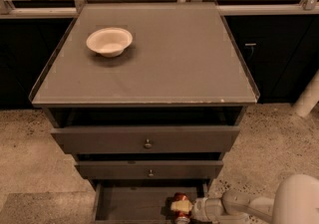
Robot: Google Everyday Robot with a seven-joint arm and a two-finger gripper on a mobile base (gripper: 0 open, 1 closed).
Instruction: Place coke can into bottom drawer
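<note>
1. Gripper (180,207) sits at the lower edge of the view, reaching in from the right on a pale arm (234,205). Its fingers are opening around the middle of the coke can (180,198).
2. The coke can is inside the open bottom drawer (130,203), towards its right side. Red shows above the fingers and a silver end below them. Whether it rests on the drawer floor cannot be told.
3. The bottom drawer is pulled out, showing a flat dark floor.
4. Above it are the middle drawer (119,169) and the top drawer (99,140), each with a round metal knob and each slightly out.
5. The cabinet top (174,58) is a flat grey sheet with a raised rim, chipped pale along the front edge.
6. An off-white bowl (109,42) stands upright near its back left corner.
7. The floor (30,138) is speckled beige stone.
8. Dark cupboards (279,54) and a metal rail (264,9) run behind, and a white post (308,96) stands at the right.
9. Lettering on the can is too small to read.
</note>
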